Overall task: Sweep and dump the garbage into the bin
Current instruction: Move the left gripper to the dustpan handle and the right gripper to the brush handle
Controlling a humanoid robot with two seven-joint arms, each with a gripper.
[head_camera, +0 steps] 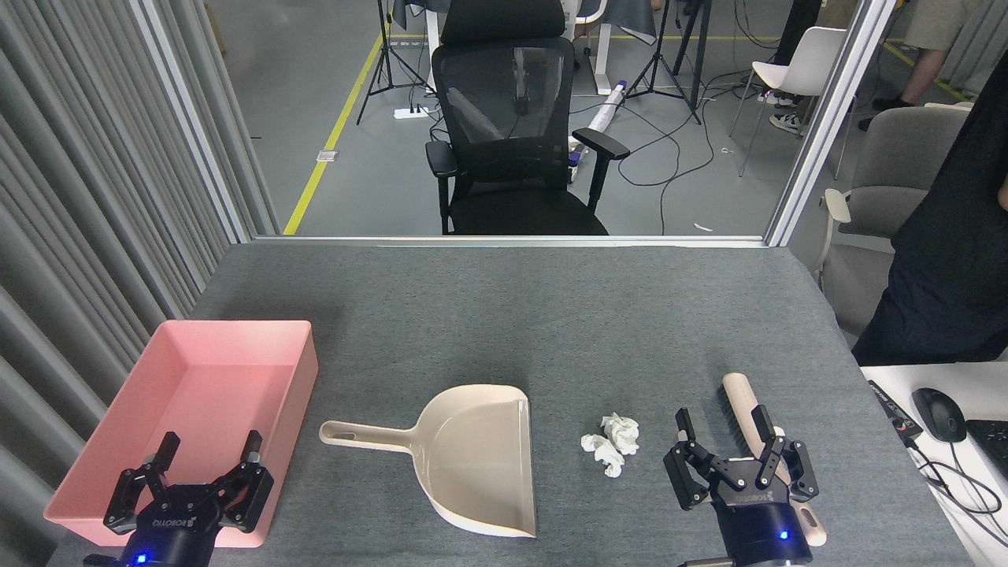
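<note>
Head view: fingers of right gripper [723, 449] are spread, held high above the brush [744, 409], whose long axis runs away from the robot; nothing pinched yet. Left gripper [206, 463] also spread, held over the near wall of the bin [295, 394]. Garbage [613, 442] lies between brush and dustpan [480, 457], right arm nearer.

Grey felt table [504, 315] carries pink bin [236, 346] (far left), dustpan [472, 457], tissue wads [613, 445], brush [744, 413]
</note>
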